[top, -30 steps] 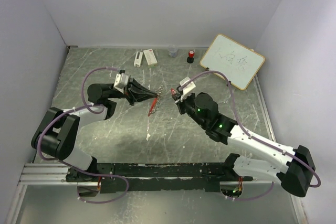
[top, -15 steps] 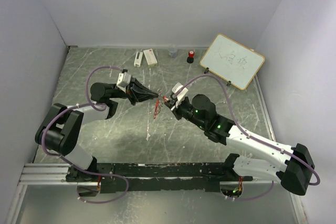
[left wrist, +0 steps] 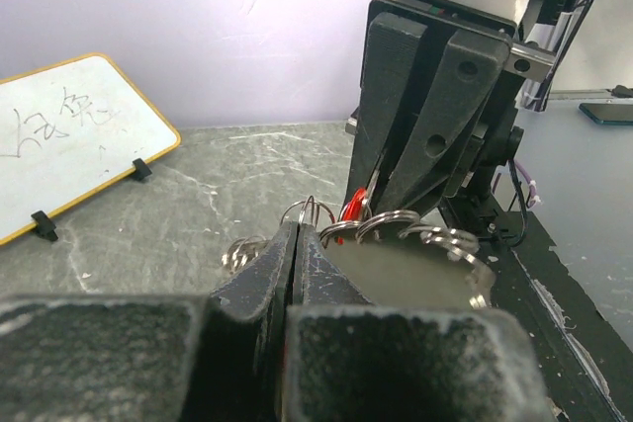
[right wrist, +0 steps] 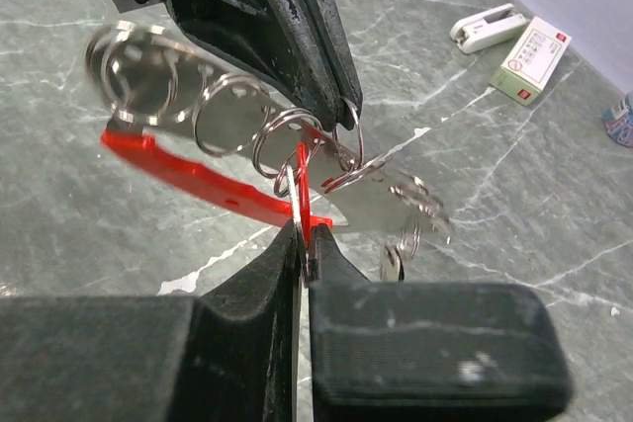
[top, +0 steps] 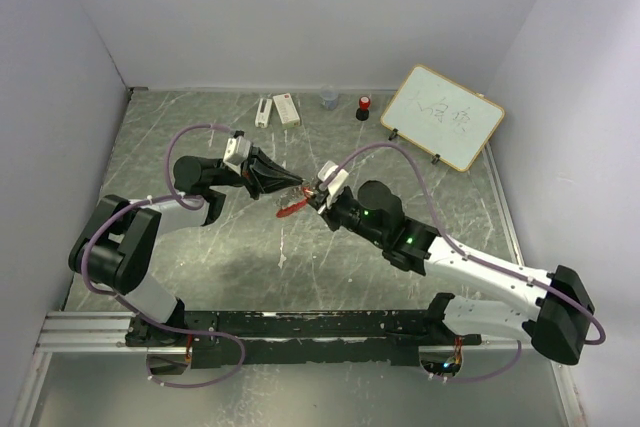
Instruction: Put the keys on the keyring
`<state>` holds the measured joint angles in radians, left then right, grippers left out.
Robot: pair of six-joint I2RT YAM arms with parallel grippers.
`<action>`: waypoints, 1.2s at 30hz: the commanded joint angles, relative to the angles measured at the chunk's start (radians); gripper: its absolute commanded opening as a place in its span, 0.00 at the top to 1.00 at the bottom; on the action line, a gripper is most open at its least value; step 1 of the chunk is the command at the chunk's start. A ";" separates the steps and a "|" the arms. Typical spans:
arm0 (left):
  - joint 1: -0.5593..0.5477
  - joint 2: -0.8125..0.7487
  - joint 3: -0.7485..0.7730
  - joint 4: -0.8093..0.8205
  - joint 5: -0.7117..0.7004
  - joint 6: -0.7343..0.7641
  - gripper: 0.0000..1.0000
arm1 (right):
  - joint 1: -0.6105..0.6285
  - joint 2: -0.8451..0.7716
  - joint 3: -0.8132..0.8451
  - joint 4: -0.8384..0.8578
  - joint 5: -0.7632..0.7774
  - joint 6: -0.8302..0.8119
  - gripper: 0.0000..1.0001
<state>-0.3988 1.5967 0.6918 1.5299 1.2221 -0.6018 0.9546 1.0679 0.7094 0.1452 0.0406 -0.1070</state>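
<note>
My left gripper [top: 296, 185] is shut on the thin silver keyring [left wrist: 309, 212] and holds it above the table. In the right wrist view the ring [right wrist: 346, 116] hangs from the left fingertips [right wrist: 326, 56], with a chain of small rings, a curved grey piece [right wrist: 371, 203] and the red oblong fob [right wrist: 198, 180]. My right gripper [top: 318, 193] is shut on the red-tagged key [right wrist: 303, 185], whose tip touches the rings. The two grippers meet tip to tip. The fob [top: 289, 209] hangs below them. The black-tagged key is not visible.
A whiteboard [top: 442, 115] leans at the back right. A white box [top: 287, 108], a white clip-like item [top: 263, 111], a small grey cup [top: 329, 100] and a red-capped black cylinder [top: 364, 105] stand along the back edge. Walls close in on the left, back and right.
My right gripper has moved left with the key until it meets the left gripper's tip. The red fob has swung from hanging straight down to a slant.
</note>
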 commanded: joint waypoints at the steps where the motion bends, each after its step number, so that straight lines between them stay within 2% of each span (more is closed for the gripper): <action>1: 0.004 -0.017 0.020 0.280 0.003 0.000 0.93 | 0.006 0.018 0.046 0.016 0.044 0.009 1.00; 17: 0.003 -0.053 -0.005 0.279 0.023 -0.006 0.93 | -0.001 0.024 0.074 -0.028 0.205 0.084 1.00; 36: 0.003 -0.066 0.011 0.278 0.014 -0.008 0.93 | -0.024 0.047 0.065 -0.049 0.190 0.100 1.00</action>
<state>-0.3962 1.5562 0.6914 1.5299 1.2289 -0.6102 0.9367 1.1084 0.7574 0.0986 0.2184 -0.0162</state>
